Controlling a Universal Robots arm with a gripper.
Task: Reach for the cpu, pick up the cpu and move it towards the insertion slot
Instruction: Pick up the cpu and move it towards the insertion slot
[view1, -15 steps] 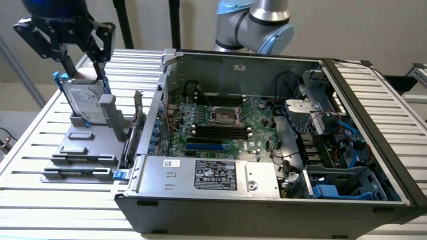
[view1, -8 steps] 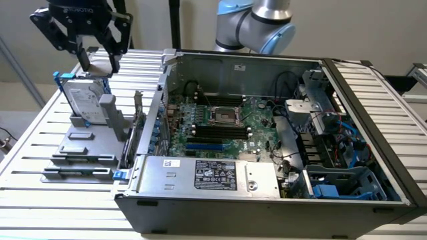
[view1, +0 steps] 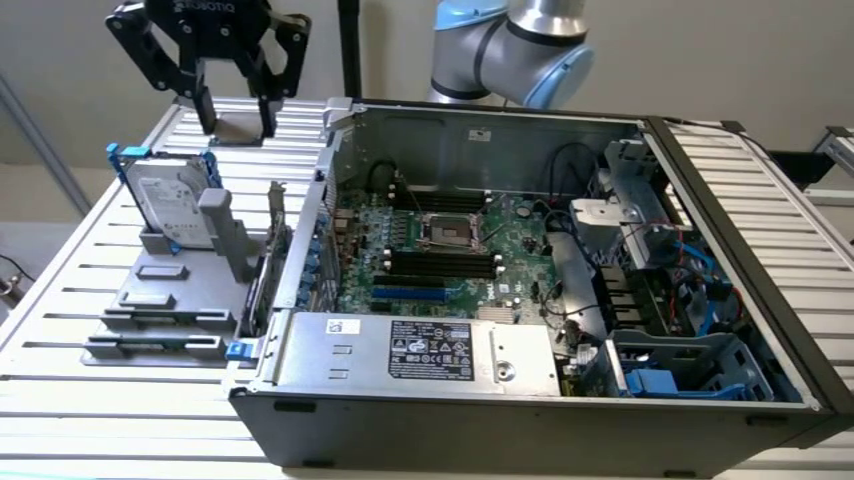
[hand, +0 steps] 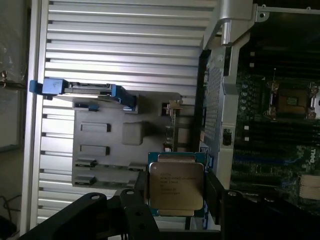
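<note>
Exterior view: the gripper (view1: 240, 128) hangs above the slatted table (view1: 80, 290), at the exterior view's left of the open computer case (view1: 534, 410). Its jaws are clamped on the cpu (view1: 240, 116). The insertion slot (view1: 450, 233) sits on the green board inside the case, well apart from the chip.

Wrist view: the cpu lies flat between the dark fingers (hand: 140, 202), silver face showing, over the grey parts holder (hand: 132, 135).

The small square cpu (hand: 176, 186) has a matt silvery metal lid; the ribbed grey table (hand: 125, 30) is smooth, shiny metal.
</note>
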